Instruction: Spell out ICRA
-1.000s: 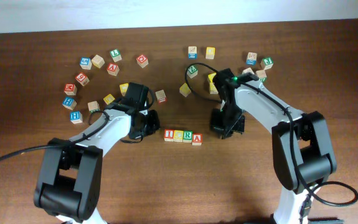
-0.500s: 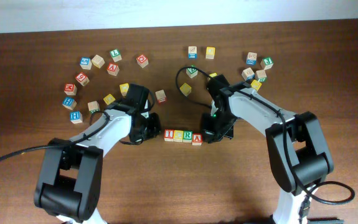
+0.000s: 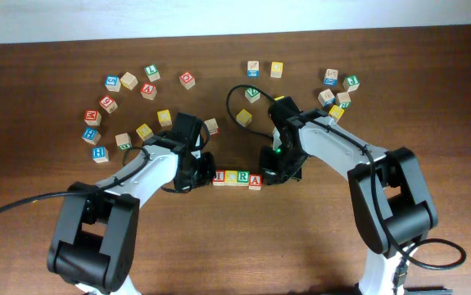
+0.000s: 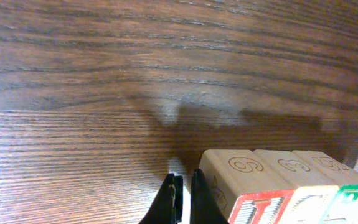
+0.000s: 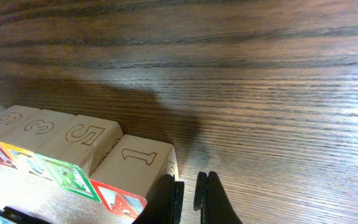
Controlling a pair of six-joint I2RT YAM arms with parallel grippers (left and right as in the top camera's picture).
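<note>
Four wooden cubes stand in a row at the table's middle: red I, yellow C, green R and red A. My left gripper is shut and empty, low on the table against the row's left end. In the left wrist view its fingertips sit beside the I cube. My right gripper is shut and empty at the row's right end. In the right wrist view its left finger touches the A cube, next to the R cube.
Loose letter cubes lie in an arc behind the row: several at the back left around a red one, a yellow cube behind the centre, and several at the back right near a blue one. A black cable loops by the right arm.
The right gripper has swung left and down to the A cube's side. The left gripper has shifted slightly beside the I cube. The row now sits slightly further left.
</note>
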